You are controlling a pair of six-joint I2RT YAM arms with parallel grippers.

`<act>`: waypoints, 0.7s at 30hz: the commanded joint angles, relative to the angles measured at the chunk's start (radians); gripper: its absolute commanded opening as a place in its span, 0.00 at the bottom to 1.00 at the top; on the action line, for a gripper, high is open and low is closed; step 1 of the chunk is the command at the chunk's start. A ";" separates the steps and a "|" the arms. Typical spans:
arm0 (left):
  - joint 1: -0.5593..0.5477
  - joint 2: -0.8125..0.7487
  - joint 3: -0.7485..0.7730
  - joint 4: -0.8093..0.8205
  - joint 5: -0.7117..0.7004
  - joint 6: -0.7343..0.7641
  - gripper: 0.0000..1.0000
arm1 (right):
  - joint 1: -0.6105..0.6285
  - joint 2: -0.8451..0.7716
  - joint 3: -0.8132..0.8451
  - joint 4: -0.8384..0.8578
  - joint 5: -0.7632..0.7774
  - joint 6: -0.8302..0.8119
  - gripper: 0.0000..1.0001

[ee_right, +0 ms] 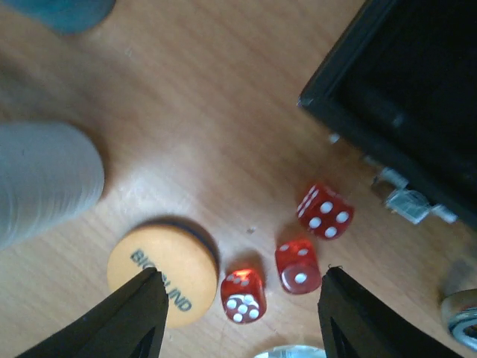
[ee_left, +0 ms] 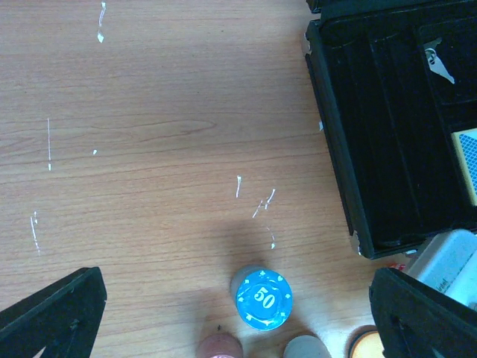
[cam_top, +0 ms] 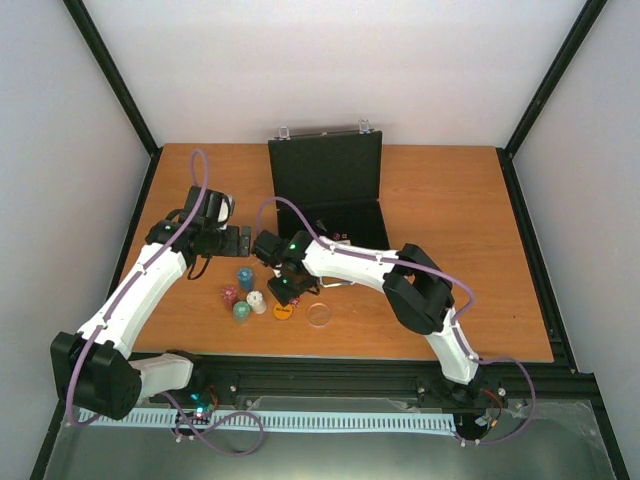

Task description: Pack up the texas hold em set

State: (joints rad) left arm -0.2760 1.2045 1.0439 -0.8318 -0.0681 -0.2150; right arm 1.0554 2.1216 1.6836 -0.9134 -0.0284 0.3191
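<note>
Packing looks barely begun. The briefcase (cam_top: 330, 190) lies open at the counter's (cam_top: 480, 230) far edge, with the card deck (ee_left: 466, 160) inside. Chip stacks (cam_top: 245, 277), orange disc (ee_right: 160, 272), clear disc (cam_top: 320, 314) and 3 dice (ee_right: 298, 265) sit loose toward the front edge. The right hand (ee_right: 242, 313) straddles 2 dice, fingers apart. The left hand (ee_left: 238, 313) hangs wide open.

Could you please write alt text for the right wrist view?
Three translucent red dice lie by the right gripper's open fingers, beside a round orange BIG BLIND disc on the wooden table. A black case corner sits upper right.
</note>
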 commanded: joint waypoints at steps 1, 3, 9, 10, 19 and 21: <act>-0.003 -0.023 0.011 -0.011 0.011 -0.006 1.00 | 0.000 0.033 0.078 -0.034 0.100 0.064 0.56; -0.003 -0.021 0.011 -0.011 0.010 -0.003 1.00 | 0.000 0.048 0.098 -0.042 0.115 0.075 0.55; -0.003 -0.014 0.004 -0.006 0.005 0.003 1.00 | -0.007 0.081 0.130 -0.072 0.138 0.086 0.55; -0.003 -0.012 0.004 -0.005 0.005 0.005 1.00 | -0.009 0.081 0.130 -0.071 0.135 0.087 0.54; -0.003 0.011 0.010 0.008 0.010 0.012 1.00 | -0.030 0.102 0.123 -0.067 0.127 0.097 0.46; -0.003 0.015 0.012 0.008 0.009 0.013 1.00 | -0.037 0.113 0.122 -0.064 0.117 0.101 0.34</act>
State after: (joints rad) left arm -0.2752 1.2091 1.0412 -0.8326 -0.0776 -0.2131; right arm 1.0336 2.1967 1.7912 -0.9768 0.0902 0.4110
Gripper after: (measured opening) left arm 0.998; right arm 0.424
